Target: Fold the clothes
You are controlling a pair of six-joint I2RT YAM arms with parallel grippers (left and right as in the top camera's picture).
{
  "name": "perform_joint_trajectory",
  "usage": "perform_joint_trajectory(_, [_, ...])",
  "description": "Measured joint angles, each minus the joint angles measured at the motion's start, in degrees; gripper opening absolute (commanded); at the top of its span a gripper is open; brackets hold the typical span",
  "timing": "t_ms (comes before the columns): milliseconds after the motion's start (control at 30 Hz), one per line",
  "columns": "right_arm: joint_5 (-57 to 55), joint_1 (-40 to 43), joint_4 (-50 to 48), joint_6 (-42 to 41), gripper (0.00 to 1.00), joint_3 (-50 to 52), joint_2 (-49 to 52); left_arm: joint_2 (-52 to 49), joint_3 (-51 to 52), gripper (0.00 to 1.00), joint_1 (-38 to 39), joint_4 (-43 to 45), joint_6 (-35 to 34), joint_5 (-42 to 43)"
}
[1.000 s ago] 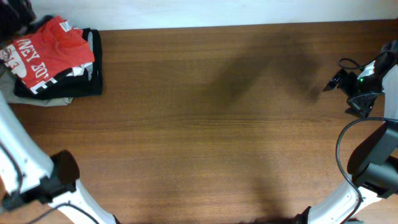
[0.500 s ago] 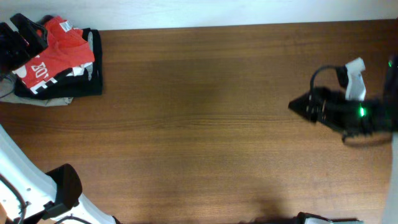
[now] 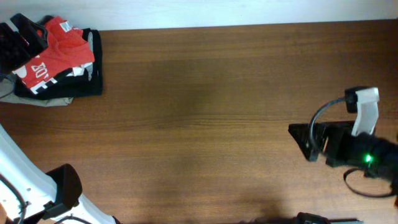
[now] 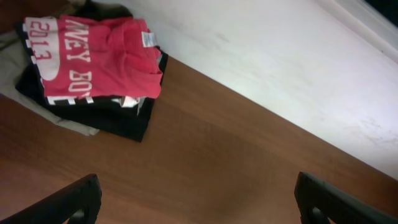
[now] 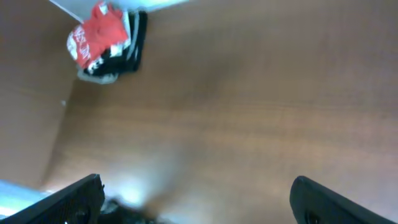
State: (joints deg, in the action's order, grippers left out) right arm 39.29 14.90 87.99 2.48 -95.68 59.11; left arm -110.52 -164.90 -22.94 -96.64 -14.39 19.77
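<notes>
1. The red-orange T-shirt (image 3: 59, 43) lies on top of a small pile in the upper left of the overhead frame. It is bunched rather than flat, with its white lettering facing up. Under it are a black garment (image 4: 134, 115) and a grey garment (image 4: 62, 121) at the bottom.
2. Handling, as a judgement: it is light, limp cotton with no stiffness, so it will drape and drag. It is neither fragile nor slippery.
3. Hold: pinch a raised wrinkle or a free corner of the top layer only. A deep bite likely catches the black garment too.
4. Left gripper (image 4: 196, 186): the jaws stand wide and hold nothing. In the overhead view it sits over the pile's left side.
5. Right gripper (image 5: 196, 183): the jaws stand wide and are empty. It is at the lower right of the overhead frame, well apart from the pile.
6. Edges: the pile sits near the back edge of the table (image 3: 205, 112), just beside the white wall (image 4: 280, 56), so there is little room behind it.
7. Open room: bare wood runs across the centre and right of the frame. Draw the shirt that way before you spread it.
</notes>
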Motion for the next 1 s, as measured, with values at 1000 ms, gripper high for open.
perform_joint_trajectory(1000, [-29.73,-16.57,-84.59,0.33,0.99,95.1,-58.27,0.02,0.15,0.99,0.0,-0.04,0.0,0.42])
